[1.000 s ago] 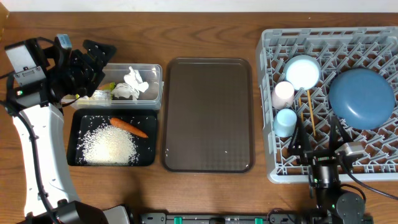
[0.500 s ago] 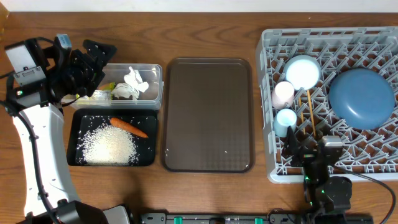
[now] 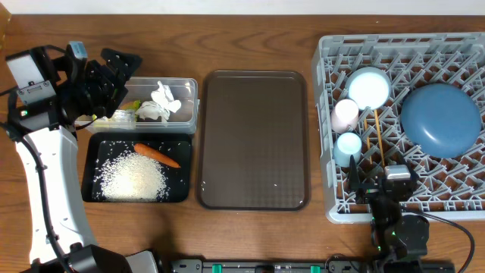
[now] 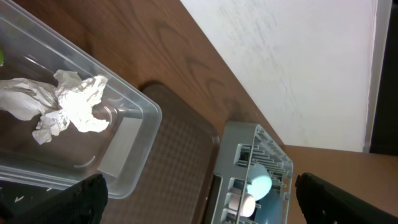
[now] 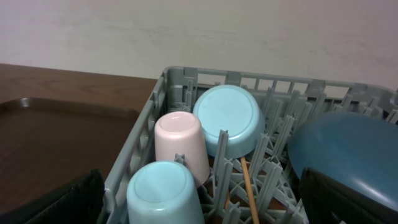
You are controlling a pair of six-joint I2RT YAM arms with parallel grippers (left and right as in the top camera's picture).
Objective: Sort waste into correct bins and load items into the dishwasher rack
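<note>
Inside rack (image 3: 424, 45): plate (image 3: 441, 120), bowl (image 3: 368, 87), cups (image 3: 345, 114), chopsticks (image 3: 377, 133) loaded. Well left of rack, waste (image 3: 161, 102) sits in bins (image 3: 178, 182). Left fingers (image 4: 62, 205) and right fingers (image 5: 62, 200) apart, empty. Judged complete; next, withdraw arms.

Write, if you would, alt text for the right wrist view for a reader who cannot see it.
A grey dishwasher rack holds an upturned pink cup and light blue cup, a light blue bowl on edge behind them, a wooden chopstick and a dark blue plate at right. A dark brown tray lies to its left.
</note>
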